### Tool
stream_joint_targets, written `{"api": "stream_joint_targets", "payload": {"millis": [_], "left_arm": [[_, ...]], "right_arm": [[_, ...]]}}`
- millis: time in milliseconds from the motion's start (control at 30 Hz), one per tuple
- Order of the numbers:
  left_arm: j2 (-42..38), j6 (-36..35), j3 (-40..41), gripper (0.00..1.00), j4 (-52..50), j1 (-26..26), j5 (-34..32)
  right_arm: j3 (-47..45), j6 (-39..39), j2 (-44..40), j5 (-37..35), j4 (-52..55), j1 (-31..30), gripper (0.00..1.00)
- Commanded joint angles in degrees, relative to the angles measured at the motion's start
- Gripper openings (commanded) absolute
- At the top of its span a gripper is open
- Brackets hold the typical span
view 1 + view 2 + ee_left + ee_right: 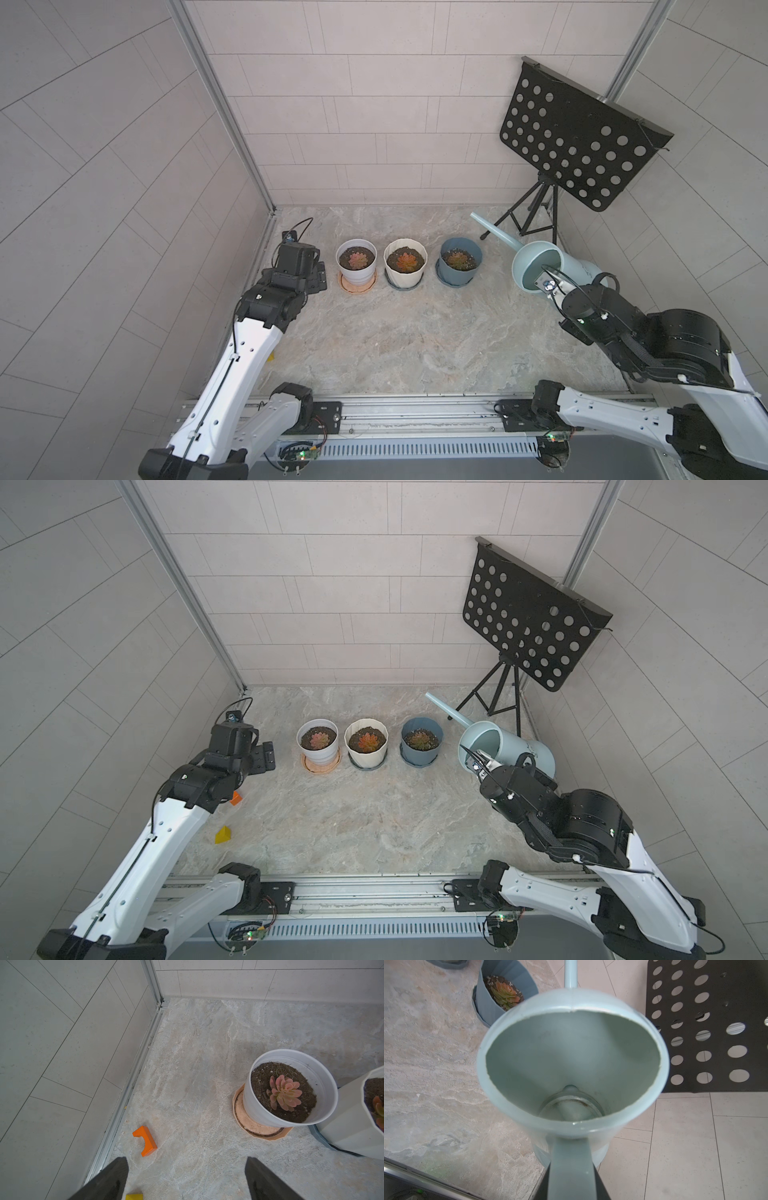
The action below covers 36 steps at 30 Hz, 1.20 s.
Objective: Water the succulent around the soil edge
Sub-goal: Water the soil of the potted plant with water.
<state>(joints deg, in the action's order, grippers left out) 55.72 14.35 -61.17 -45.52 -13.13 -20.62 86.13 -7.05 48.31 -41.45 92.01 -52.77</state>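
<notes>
Pale-blue watering can (540, 266) is held tilted, right tool (572, 1184) clamped on its handle (571, 1157), left tool (187, 1180) gaping idle. Carry step, I'd say; next the spout (492, 230) needs to get over the blue pot (459, 261) soil rim.

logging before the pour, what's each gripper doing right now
left gripper: open, holding nothing
right gripper: shut on the handle of the watering can

Pale tiled walls (374, 104) enclose a marbled floor (415, 340) with a black perforated stand (582, 120).
</notes>
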Motion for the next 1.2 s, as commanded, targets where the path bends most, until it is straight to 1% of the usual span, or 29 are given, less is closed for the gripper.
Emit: {"api": "stream_joint_targets", "payload": {"millis": [0,167,367,600,733,867,1167], "left_arm": [[0.2,-0.7,1.2,0.96,1.3,0.4,0.1],[0.5,-0.7,2.0,0.96,1.9,0.6,0.4],[0.6,-0.7,2.4,0.96,2.3,0.9,1.1],[1.3,-0.3,2.9,0.96,2.8,2.0,2.9],[1.2,-0.2,3.1,0.96,2.8,2.2,2.9],[1.4,-0.3,3.2,0.96,2.9,2.3,3.1],[1.7,-0.2,3.4,0.96,3.0,2.8,3.7]], "right_arm": [[-2.5,-2.9,-1.7,-4.0,8.2,1.0,0.00],[-6.6,-6.2,-3.9,-4.5,6.2,1.0,0.00],[-10.9,-7.6,-5.5,-3.9,6.6,1.0,0.00],[-11.7,-7.9,-5.9,-5.2,10.6,1.0,0.00],[-12.8,-9.2,-6.5,-5.3,10.6,1.6,0.00],[-15.0,-11.7,-6.8,-5.5,10.6,3.5,0.00],[-16.3,-12.6,-6.7,-4.9,10.4,3.8,0.00]]}}
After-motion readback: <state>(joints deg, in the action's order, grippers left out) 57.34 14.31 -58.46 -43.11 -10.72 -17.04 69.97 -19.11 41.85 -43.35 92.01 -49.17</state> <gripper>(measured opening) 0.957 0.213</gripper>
